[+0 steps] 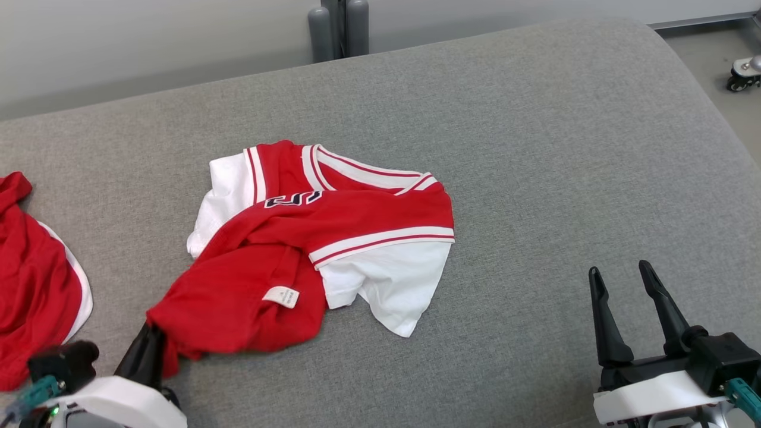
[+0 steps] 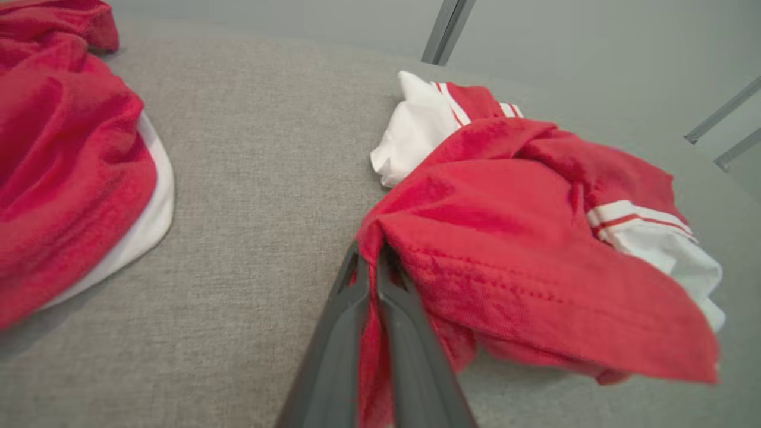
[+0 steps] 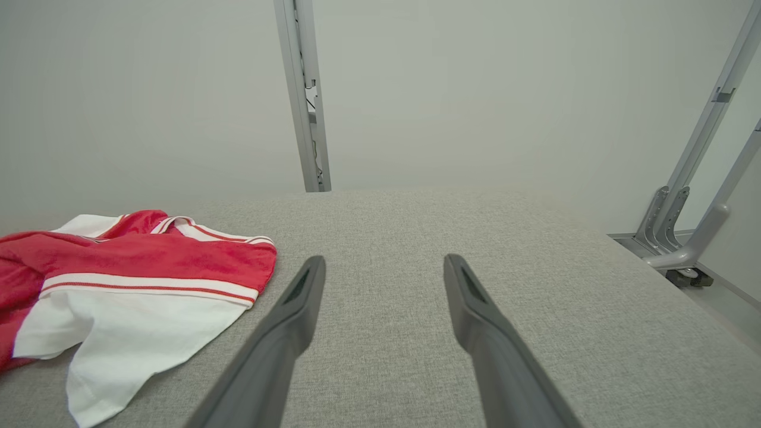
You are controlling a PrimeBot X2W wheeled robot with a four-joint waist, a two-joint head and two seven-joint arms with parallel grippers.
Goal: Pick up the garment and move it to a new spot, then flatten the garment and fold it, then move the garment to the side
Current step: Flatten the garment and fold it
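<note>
The garment (image 1: 321, 238) is a red and white shirt with striped trim, lying crumpled at the middle of a grey cushioned surface (image 1: 535, 148). My left gripper (image 1: 151, 333) is shut on its near red corner at the lower left. In the left wrist view the fingers (image 2: 371, 261) pinch that red fabric (image 2: 505, 238), which bunches up beyond them. My right gripper (image 1: 621, 279) stands open at the lower right, well apart from the shirt. The right wrist view shows its two spread fingers (image 3: 380, 267) over bare cushion, with the garment (image 3: 137, 279) to their left.
A second red garment with a white edge (image 1: 35, 279) lies at the far left of the cushion (image 2: 71, 178). Grey metal posts (image 1: 339, 27) stand behind the surface. A wheeled base (image 1: 743, 74) sits on the floor at the far right, beyond the cushion's rounded edge.
</note>
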